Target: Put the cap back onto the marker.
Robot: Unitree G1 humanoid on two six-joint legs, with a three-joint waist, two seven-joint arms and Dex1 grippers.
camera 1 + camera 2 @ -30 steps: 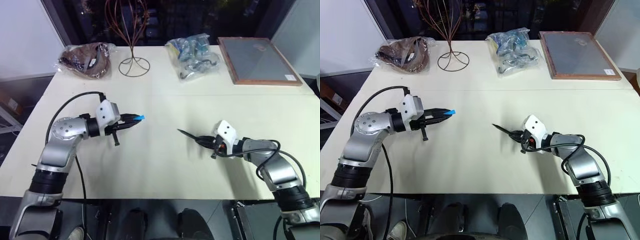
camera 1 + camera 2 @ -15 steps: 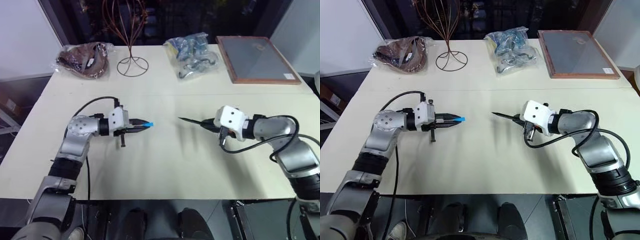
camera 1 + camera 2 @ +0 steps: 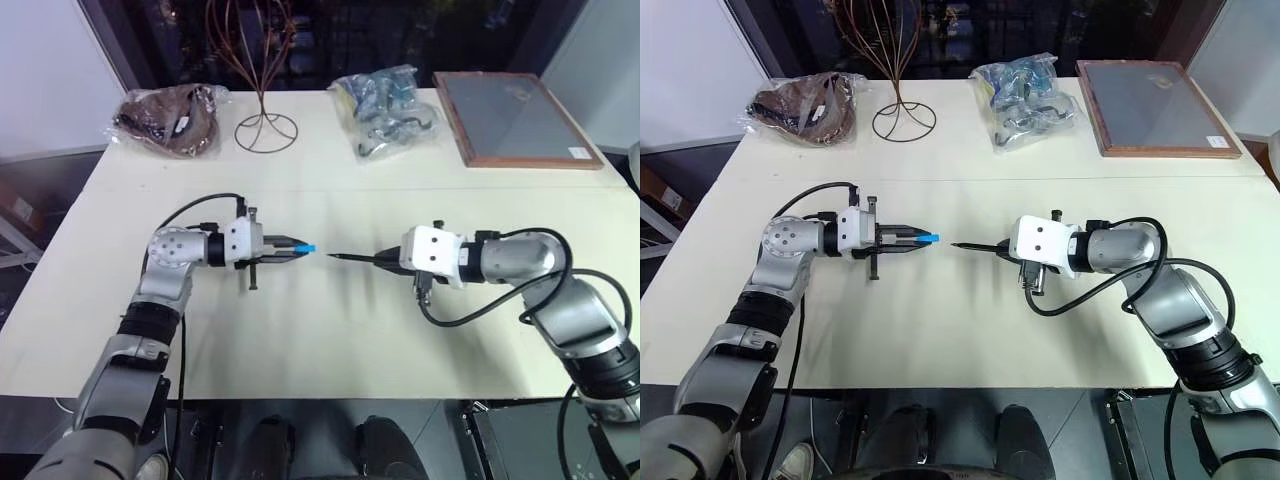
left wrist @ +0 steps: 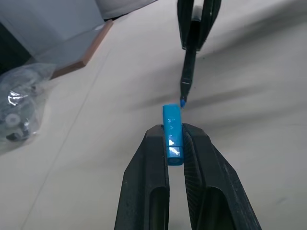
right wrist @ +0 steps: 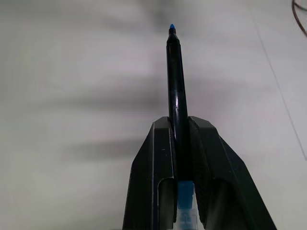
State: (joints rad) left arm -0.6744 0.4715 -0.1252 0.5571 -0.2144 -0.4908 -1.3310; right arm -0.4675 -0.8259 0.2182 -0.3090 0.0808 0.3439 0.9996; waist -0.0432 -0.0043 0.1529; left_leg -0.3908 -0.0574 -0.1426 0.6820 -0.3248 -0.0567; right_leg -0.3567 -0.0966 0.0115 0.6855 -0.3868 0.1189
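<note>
Facing each other over the middle of the cream table [image 3: 330, 340], the tiny bright blue plastic cap [image 3: 310, 247] and the long thin black marker [image 3: 358, 258] are close but apart, the marker's blue tip just beside the cap's open end. The left gripper [image 4: 175, 146] is clamped on the cap, which sticks out past its fingers. The right gripper [image 5: 179, 132] pinches the marker's barrel, pointing it toward the cap.

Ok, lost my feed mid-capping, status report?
Left gripper shut on the cap. Right gripper shut on the marker. Tip faces cap across a small gap, not yet seated. Nothing between them.
</note>
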